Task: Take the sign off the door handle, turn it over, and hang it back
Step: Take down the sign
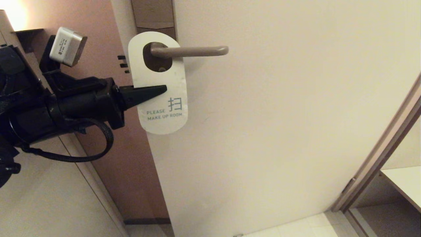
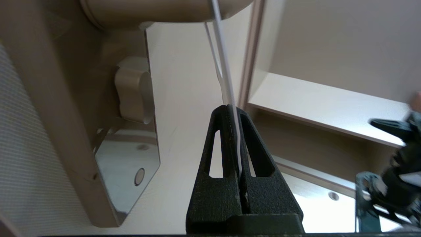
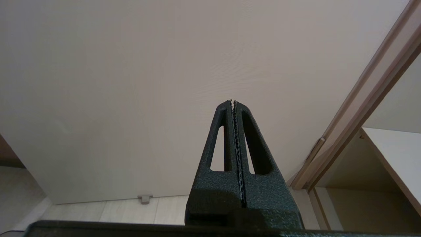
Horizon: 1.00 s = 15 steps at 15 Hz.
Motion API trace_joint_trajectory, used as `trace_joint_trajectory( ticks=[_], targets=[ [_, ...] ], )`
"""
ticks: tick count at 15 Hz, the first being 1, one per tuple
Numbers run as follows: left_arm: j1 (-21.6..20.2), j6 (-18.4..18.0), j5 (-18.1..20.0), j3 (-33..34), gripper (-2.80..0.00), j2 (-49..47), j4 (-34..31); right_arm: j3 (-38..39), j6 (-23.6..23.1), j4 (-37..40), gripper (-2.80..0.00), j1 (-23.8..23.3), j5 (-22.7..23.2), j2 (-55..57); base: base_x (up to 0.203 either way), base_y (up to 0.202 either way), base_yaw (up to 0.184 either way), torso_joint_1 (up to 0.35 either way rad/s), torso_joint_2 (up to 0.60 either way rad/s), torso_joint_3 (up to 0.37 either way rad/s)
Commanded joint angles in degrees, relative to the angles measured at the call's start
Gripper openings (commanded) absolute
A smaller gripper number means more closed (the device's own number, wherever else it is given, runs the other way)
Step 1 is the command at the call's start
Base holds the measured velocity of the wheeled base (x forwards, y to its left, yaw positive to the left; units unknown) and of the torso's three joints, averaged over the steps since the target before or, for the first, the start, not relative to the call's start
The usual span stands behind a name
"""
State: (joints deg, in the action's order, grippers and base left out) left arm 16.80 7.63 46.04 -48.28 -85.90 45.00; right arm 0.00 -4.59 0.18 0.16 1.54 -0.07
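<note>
The sign [image 1: 160,82] hangs on the door handle [image 1: 192,51] in the upper middle of the head view, the bar passing through its oval hole. Its white face shows, with "PLEASE MAKE UP ROOM" printed low on the card. It hangs close against the pale door [image 1: 296,115], its upper end overlapping the brown lock plate [image 1: 153,14].

The left claw [image 1: 162,89] reaches in level from the left of the frame and is clamped on the sign's left edge, about halfway down the card. In the left wrist view the card [image 2: 227,82] shows edge-on as a thin white strip pinched between the two black fingers [image 2: 223,131], running up to the handle [image 2: 164,10].

Small dark latch bolts [image 1: 122,62] sit on the door's edge just left of the sign.

The right claw [image 3: 233,103] appears in its own wrist view and at the right edge of the left wrist view, pressed together with nothing in it, facing the door's lower part.
</note>
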Motion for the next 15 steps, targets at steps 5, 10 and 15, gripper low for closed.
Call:
trace_joint_trajectory(
  ticks=[5,10,15],
  targets=[
    [4.8,-4.0,-8.9,0.2,-2.80,2.0,-3.6,0.0,0.0,0.0,-2.80,0.0,0.0,0.1,0.000,0.000,0.000,0.000,0.00,0.000],
    [6.4,-5.4,-12.9,0.1,-2.80,3.3,-5.8,0.0,-0.1,0.1,-2.80,0.0,0.0,0.1,0.000,0.000,0.000,0.000,0.00,0.000],
    [9.6,-6.5,-22.2,0.0,-2.80,3.2,-6.6,0.0,-0.1,0.0,-2.80,0.0,0.0,0.1,0.000,0.000,0.000,0.000,0.00,0.000]
  ],
)
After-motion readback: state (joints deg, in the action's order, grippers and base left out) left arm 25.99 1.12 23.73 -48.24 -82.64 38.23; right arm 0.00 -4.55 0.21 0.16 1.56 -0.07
